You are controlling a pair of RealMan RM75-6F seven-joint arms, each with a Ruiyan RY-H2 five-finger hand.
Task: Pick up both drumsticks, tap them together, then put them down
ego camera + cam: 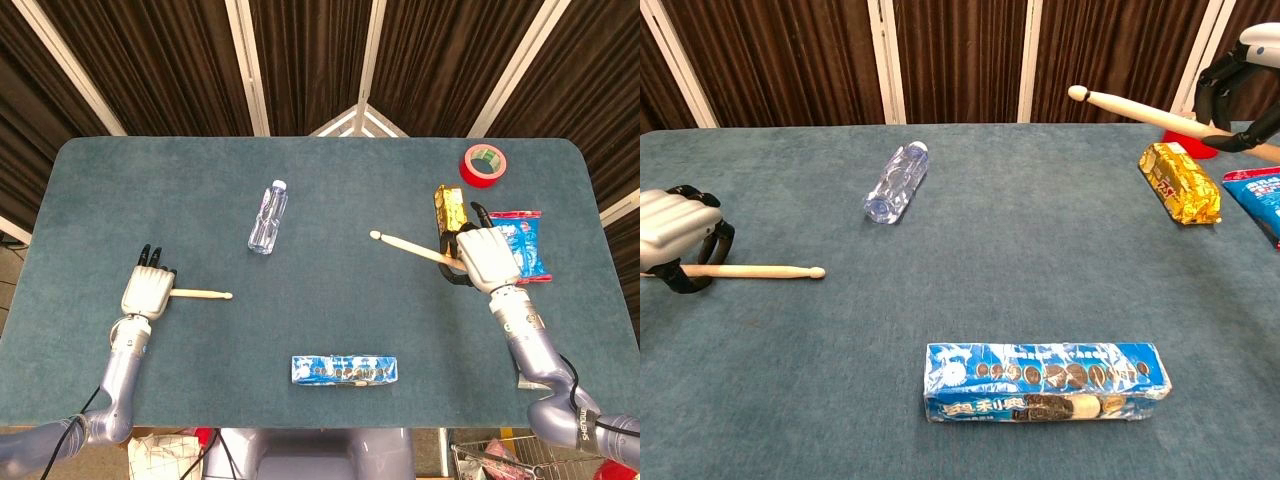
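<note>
Bench [330, 200] clutter is the chief hazard: the right hand [486, 258], at three o'clock, has its fingers wrapped round a raised drumstick [1135, 110] above the gold packet [1181, 181], which a low swing may knock. At nine o'clock the left hand [672, 228] curls over the other drumstick [760, 270], apparently low on the cloth; whether its hold is firm I cannot tell, so it might slip.

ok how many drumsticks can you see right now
2. One drumstick is in the left hand near the table's left edge; the other drumstick is held raised by the right hand on the right side.
</note>
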